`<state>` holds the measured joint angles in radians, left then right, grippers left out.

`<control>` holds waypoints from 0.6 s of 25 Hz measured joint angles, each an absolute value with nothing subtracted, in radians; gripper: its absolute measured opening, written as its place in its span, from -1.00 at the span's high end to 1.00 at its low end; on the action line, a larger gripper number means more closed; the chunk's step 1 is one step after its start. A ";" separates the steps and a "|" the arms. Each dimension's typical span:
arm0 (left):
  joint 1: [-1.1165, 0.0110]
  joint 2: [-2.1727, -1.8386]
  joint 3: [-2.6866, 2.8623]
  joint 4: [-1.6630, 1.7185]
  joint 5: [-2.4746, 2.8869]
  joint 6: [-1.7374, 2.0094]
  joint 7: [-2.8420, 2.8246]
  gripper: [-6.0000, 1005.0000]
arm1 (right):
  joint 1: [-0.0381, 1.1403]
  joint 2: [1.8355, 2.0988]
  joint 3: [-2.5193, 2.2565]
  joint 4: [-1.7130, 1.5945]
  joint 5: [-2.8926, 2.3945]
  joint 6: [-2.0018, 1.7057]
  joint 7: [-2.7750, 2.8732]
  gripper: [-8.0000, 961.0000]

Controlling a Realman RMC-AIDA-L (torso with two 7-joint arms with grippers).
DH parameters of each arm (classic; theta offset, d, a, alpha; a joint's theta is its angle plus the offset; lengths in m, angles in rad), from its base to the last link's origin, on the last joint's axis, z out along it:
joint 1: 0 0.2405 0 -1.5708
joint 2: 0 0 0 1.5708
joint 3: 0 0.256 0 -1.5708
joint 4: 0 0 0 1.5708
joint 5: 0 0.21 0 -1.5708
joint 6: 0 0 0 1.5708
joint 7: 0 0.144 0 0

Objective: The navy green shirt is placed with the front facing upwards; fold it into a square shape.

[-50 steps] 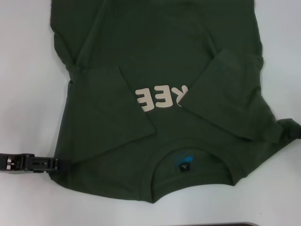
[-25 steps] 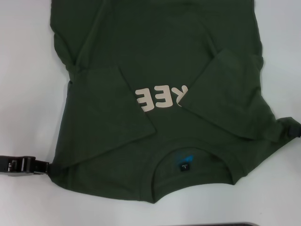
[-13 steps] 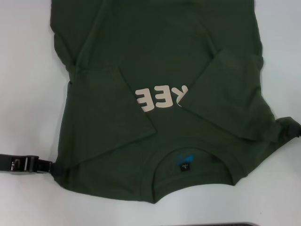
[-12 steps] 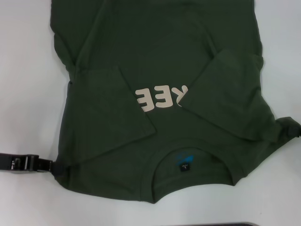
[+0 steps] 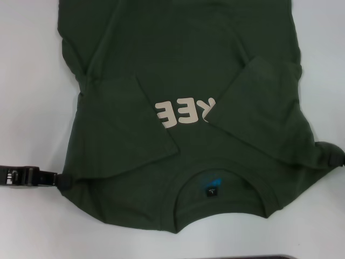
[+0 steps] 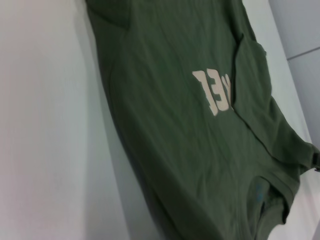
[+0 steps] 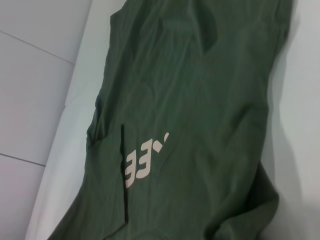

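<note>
Head view: navy green shirt [image 5: 183, 81], sleeves folded inward, both hands [image 5: 63, 180] [image 5: 330, 157] clamped on its shoulders.

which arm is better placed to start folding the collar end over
Neither alone, probably: the left gripper sits at the shirt's left shoulder corner and the right gripper at its right shoulder corner, so both look placed to lift that end together.

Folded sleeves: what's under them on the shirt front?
Both sleeves, left and right, lie on the navy green shirt front. Between them the pale print shows "EE" and part of an R; its remaining letters are covered.
</note>
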<state>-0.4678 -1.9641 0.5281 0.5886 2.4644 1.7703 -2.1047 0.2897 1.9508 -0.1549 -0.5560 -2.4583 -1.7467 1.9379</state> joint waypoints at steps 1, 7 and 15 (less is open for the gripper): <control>-0.468 -1.962 0.529 0.593 2.466 1.780 -2.105 0.99 | 0.284 1.952 -0.155 -0.555 -2.457 -1.749 1.935 0.83; -0.466 -1.940 0.530 0.606 2.473 1.825 -2.103 0.99 | 0.238 1.964 -0.155 -0.553 -2.456 -1.760 1.929 0.83; -0.469 -1.917 0.536 0.605 2.483 1.854 -2.103 0.99 | 0.157 1.969 -0.120 -0.551 -2.456 -1.777 1.907 0.83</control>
<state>-0.4693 -1.9175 0.5363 0.6051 2.4832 1.8540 -2.1029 0.1567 1.9694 -0.1202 -0.5511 -2.4558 -1.7774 1.9073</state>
